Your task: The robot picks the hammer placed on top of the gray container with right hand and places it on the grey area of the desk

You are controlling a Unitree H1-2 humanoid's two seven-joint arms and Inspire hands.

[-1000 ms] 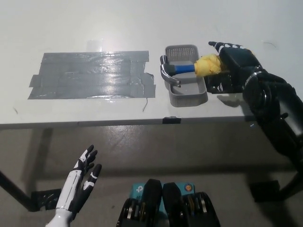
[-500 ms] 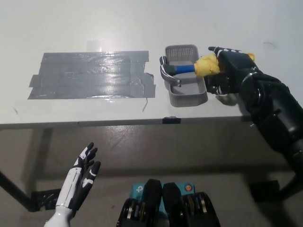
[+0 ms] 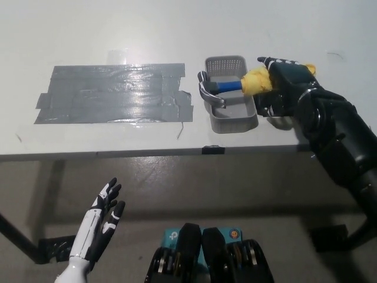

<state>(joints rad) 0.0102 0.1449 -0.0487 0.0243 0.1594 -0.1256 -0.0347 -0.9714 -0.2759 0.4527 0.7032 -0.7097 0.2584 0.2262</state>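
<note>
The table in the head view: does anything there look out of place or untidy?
The hammer lies across the gray container, its yellow grip sticking out over the right rim beside the right hand. The grey tape area has ragged, uneven edges. The left hand rests below the table.

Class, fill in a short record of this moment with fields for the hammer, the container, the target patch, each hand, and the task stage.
Hammer: lies across the gray container, metal head at its left rim, blue shaft, yellow grip over its right rim.
Gray container: on the desk, just right of the grey area.
Grey area: tape patch with nothing on it.
Right hand: black, at the yellow grip; grasp cannot be judged.
Left hand: white, open, resting low, below the desk edge.
Stage: hammer not yet lifted.
</note>
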